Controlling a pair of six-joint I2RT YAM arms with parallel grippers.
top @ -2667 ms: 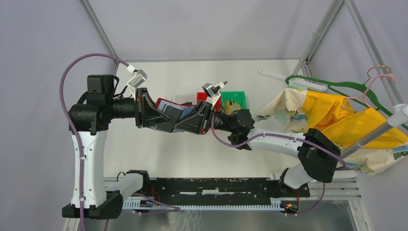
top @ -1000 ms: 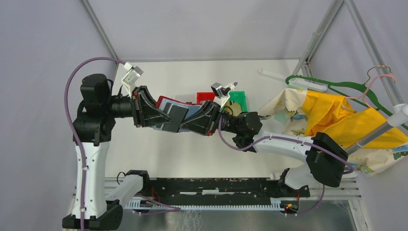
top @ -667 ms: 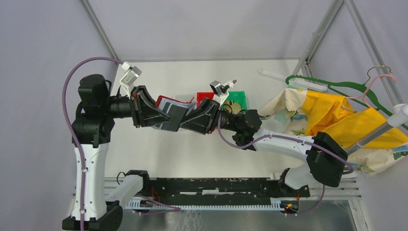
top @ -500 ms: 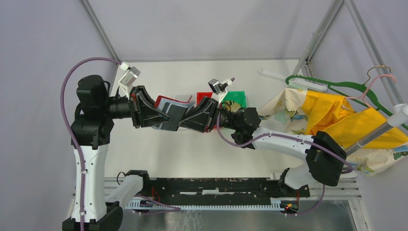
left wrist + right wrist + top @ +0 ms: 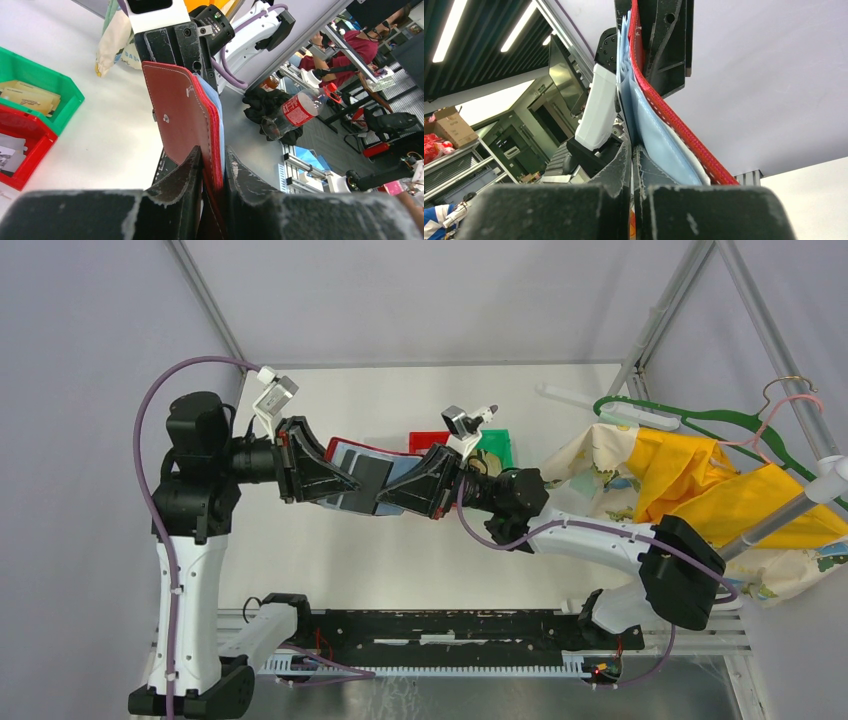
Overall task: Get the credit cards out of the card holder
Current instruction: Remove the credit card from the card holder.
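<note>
The red card holder (image 5: 345, 452) with pale blue leaves hangs in the air between both grippers above the table's middle. My left gripper (image 5: 342, 480) is shut on its red cover, seen close in the left wrist view (image 5: 180, 110), fingers (image 5: 186, 170) pinching the folded edge. My right gripper (image 5: 402, 490) is shut on a thin dark sheet, seemingly a credit card (image 5: 372, 478), beside the blue leaves (image 5: 659, 135). Its fingertips (image 5: 624, 155) are almost touching. Gold-tan cards (image 5: 27, 97) lie in the green bin (image 5: 492, 450).
A red bin (image 5: 428, 442) stands next to the green one behind the grippers. A yellow and patterned cloth (image 5: 700, 480), a green hanger (image 5: 680, 420) and a rack pole (image 5: 790, 505) fill the right side.
The two grippers and the holder shifted only slightly sideways and rose a little. The left grip held throughout; the right gripper was slightly open before and has just closed again.
</note>
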